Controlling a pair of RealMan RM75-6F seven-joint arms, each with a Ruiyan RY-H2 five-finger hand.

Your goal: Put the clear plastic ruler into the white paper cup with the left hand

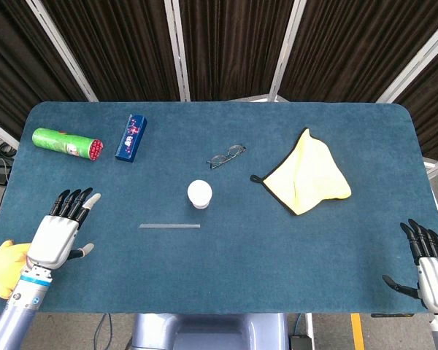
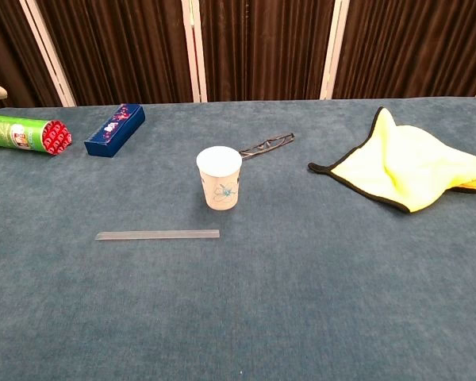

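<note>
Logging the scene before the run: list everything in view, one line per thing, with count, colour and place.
ruler: 1, clear, flat, near-centre, in front of cup
paper cup: 1, white, upright, centre
glasses: 1, dark-framed, behind cup
cloth: 1, yellow, right
box: 1, blue, far left
tube: 1, green, red end, far left, lying
table: 1, blue cover
left hand: 1, near left edge, holding nothing
right hand: 1, near right corner, holding nothing

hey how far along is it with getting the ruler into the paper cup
Nothing is done yet. The clear plastic ruler lies flat on the table, in front of the upright white paper cup and apart from it. The left hand is open at the table's left edge, holding nothing and not touching the ruler. Reaching, picking the ruler up and putting it in the cup are all left.
</note>
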